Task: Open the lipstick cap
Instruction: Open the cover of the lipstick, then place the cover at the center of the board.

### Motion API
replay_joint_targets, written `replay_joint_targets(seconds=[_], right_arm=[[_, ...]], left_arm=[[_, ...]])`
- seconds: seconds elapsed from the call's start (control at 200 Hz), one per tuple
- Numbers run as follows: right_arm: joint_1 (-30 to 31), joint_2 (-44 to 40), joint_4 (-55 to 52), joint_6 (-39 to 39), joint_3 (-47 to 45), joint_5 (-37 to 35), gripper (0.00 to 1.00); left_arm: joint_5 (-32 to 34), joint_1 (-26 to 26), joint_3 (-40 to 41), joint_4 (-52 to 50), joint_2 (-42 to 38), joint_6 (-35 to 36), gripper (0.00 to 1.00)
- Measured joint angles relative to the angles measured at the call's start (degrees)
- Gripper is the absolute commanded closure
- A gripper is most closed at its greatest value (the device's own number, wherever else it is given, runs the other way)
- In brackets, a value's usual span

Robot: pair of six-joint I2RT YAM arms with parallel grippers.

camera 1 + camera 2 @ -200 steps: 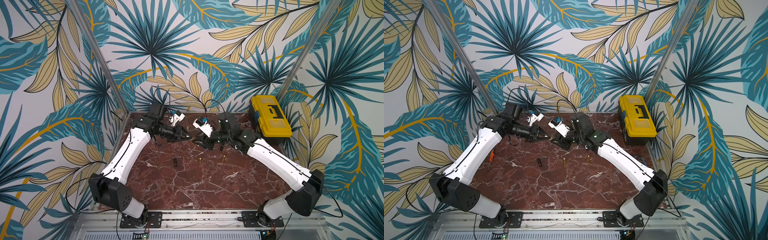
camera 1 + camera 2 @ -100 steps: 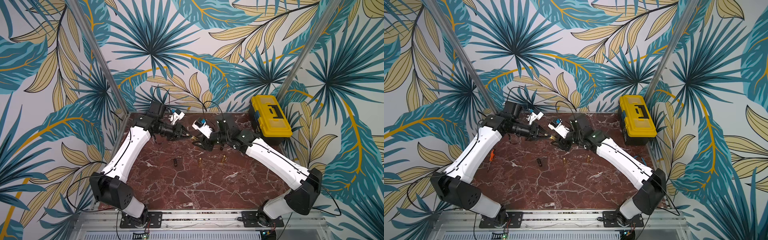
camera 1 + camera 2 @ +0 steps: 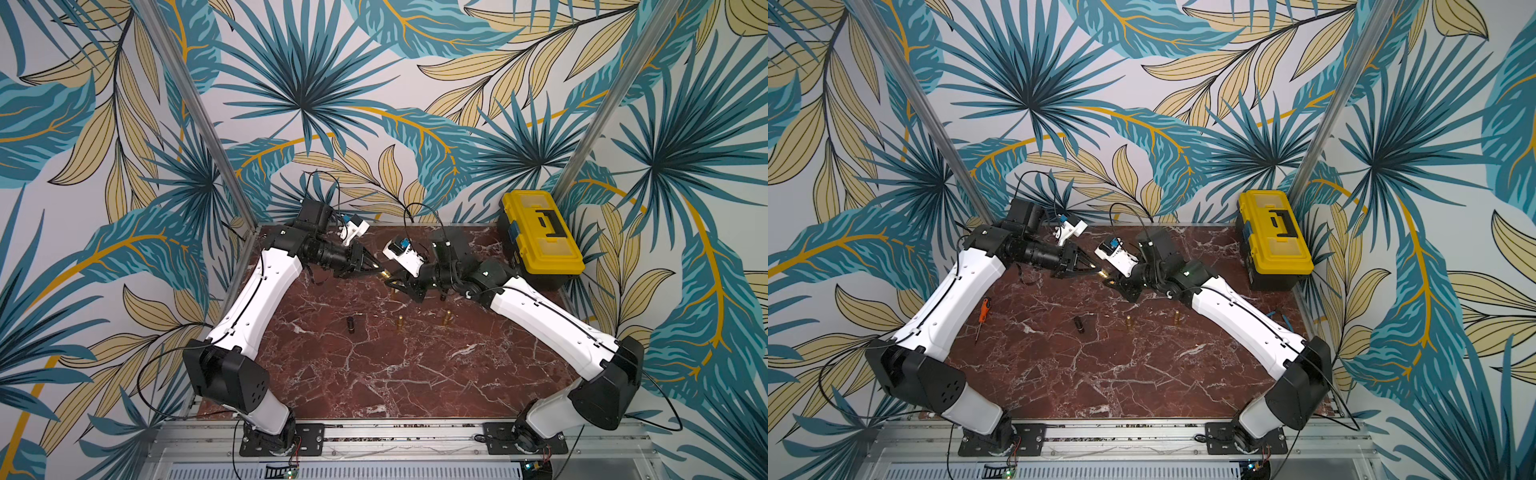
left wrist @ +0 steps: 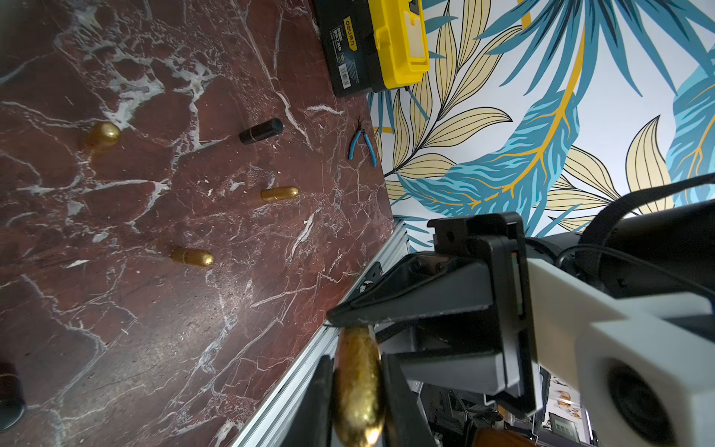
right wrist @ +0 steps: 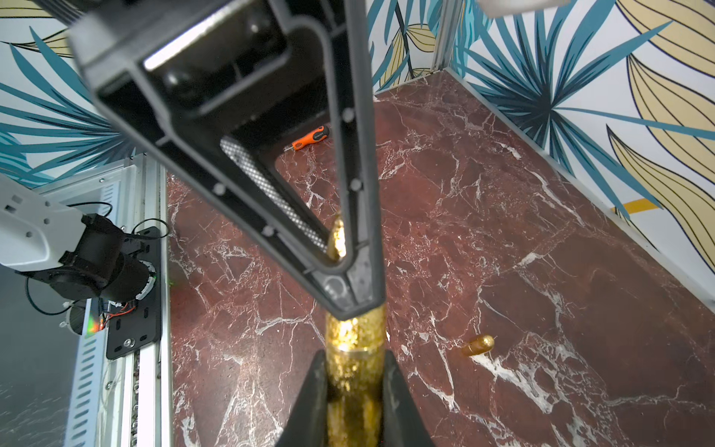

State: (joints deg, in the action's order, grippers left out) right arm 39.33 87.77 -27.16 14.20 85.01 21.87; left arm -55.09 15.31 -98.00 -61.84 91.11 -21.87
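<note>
A gold lipstick (image 3: 384, 274) (image 3: 1104, 273) hangs level above the back middle of the marble table, held from both ends. My left gripper (image 4: 358, 360) is shut on its rounded cap end (image 4: 358, 387). My right gripper (image 5: 354, 356) is shut on the straight barrel (image 5: 354, 379), and the cap's seam shows just past its fingertips. In both top views the left gripper (image 3: 374, 268) and the right gripper (image 3: 392, 282) meet nose to nose. The left fingers (image 5: 348, 193) hide most of the cap in the right wrist view.
Loose gold lipsticks (image 3: 400, 322) (image 3: 446, 318) and a black one (image 3: 351, 324) stand upright on the table (image 3: 374, 374) below the grippers. A yellow toolbox (image 3: 540, 237) stands at the back right. An orange screwdriver (image 3: 983, 309) lies left, blue pliers (image 4: 361, 143) right.
My right gripper has closed on the lipstick's barrel. The left gripper has kept its hold.
</note>
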Motion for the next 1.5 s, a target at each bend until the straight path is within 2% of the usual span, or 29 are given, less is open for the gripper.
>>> replay_joint_targets(seconds=[0.18, 0.456, 0.561, 0.766, 0.926, 1.077, 1.497], right_arm=[[0.17, -0.11, 3.56, -0.04, -0.70, -1.53, 1.00], [0.11, -1.25, -2.80, 0.00, -5.38, -6.62, 1.00], [0.09, -2.05, -2.93, -0.46, -6.67, -7.76, 1.00], [0.09, -3.69, 0.83, -4.04, -7.23, -7.21, 1.00], [0.11, -5.27, 4.00, -6.49, -7.67, -6.54, 1.00], [0.11, -6.08, 4.72, -7.08, -8.00, -6.58, 1.00], [0.11, -6.08, 4.79, -7.98, -9.18, -7.08, 1.00]], left_arm=[[-0.28, -1.31, -4.57, -2.75, 2.05, 1.01, 1.00], [3.30, -6.29, -12.37, -3.17, 5.03, 3.06, 1.00], [9.44, -6.32, -13.62, -4.07, 5.84, 4.83, 1.00], [32.76, -4.74, -13.38, -5.18, 13.09, 7.23, 1.00], [44.61, -4.44, -11.21, -4.87, 20.52, 7.52, 1.00], [49.90, -4.42, -8.28, -3.28, 23.41, 7.48, 1.00], [55.23, -5.03, -3.74, 4.42, 28.89, 7.52, 1.00]])
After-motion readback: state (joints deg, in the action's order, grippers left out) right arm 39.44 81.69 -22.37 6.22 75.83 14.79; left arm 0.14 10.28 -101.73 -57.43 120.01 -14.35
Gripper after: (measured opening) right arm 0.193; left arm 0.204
